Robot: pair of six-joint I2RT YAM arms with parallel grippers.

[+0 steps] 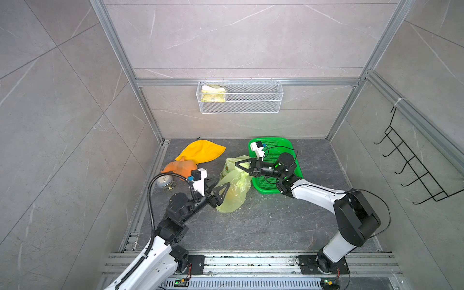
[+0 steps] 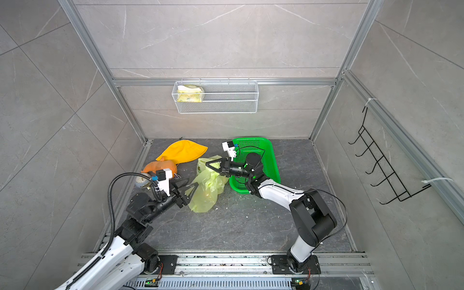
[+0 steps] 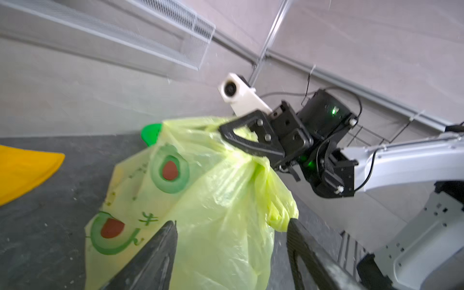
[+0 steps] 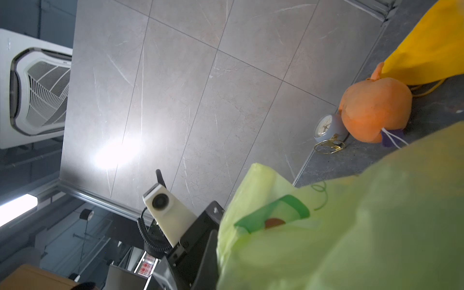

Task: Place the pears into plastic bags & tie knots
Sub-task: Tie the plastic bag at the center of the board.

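Where the right jaws come together, they are pinched flat on the gathered top of the plastic bag (image 1: 234, 190) (image 2: 204, 193), a translucent yellow-green carrier with green avocado prints, and in the left wrist view the film (image 3: 213, 200) hangs down from that pinch in creased folds out of the bottom of the picture. Whether the pears lie inside cannot be told through the cloudy film. Spread wide, the left jaws sit at the bag's lower side, opposite the right jaws; the left wrist view shows a finger (image 3: 155, 258) on either side of the bag, holding nothing, though whether they brush the film is unclear. Behind the right jaws, under the right arm (image 1: 313, 193), rests a green mesh basket (image 1: 263, 183) (image 2: 272, 160), whose visible mesh carries only the arm's shadow and cable. High on the back wall beyond both jaws hangs a white wire basket (image 1: 251, 100) (image 2: 231, 100) with a pale yellow packet (image 1: 213, 94) (image 2: 189, 94) at the end nearer the left jaws.
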